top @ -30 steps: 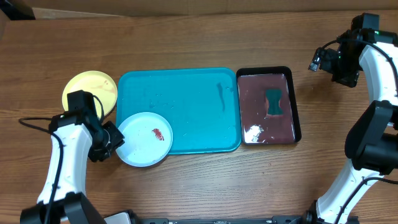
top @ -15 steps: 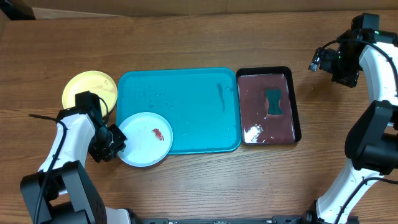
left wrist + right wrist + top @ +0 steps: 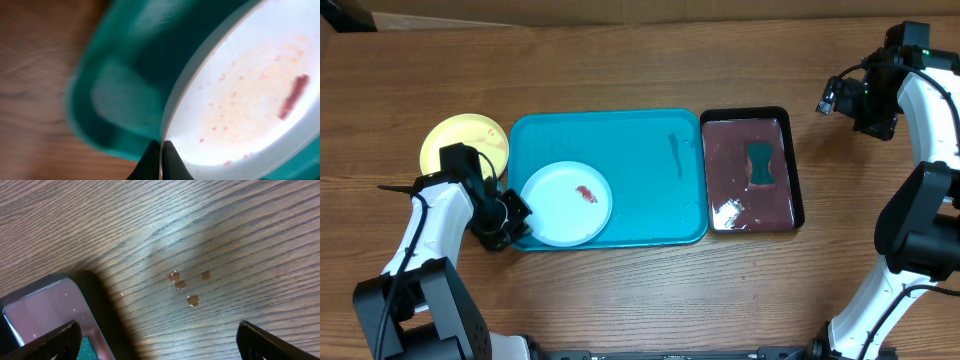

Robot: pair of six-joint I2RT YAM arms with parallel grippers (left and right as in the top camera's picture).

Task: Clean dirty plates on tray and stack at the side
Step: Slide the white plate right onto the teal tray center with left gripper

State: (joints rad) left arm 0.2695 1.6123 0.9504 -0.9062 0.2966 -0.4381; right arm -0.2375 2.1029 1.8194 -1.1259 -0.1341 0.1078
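Plate (image 3: 566,204) is lying over the near-left tray (image 3: 640,140) corner, left gripper (image 3: 161,159) pinching its rim thinly; that shallow grip is risking a slip. Right gripper (image 3: 160,335) is hanging wide open, empty.

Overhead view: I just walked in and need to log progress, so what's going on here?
The left end effector pinches the rim of the smeared white plate, which lies in the front-left corner of the tray. The yellow plate sits on the table left of the tray. The right end effector hangs open over the table past the black tray, where a sponge soaks.
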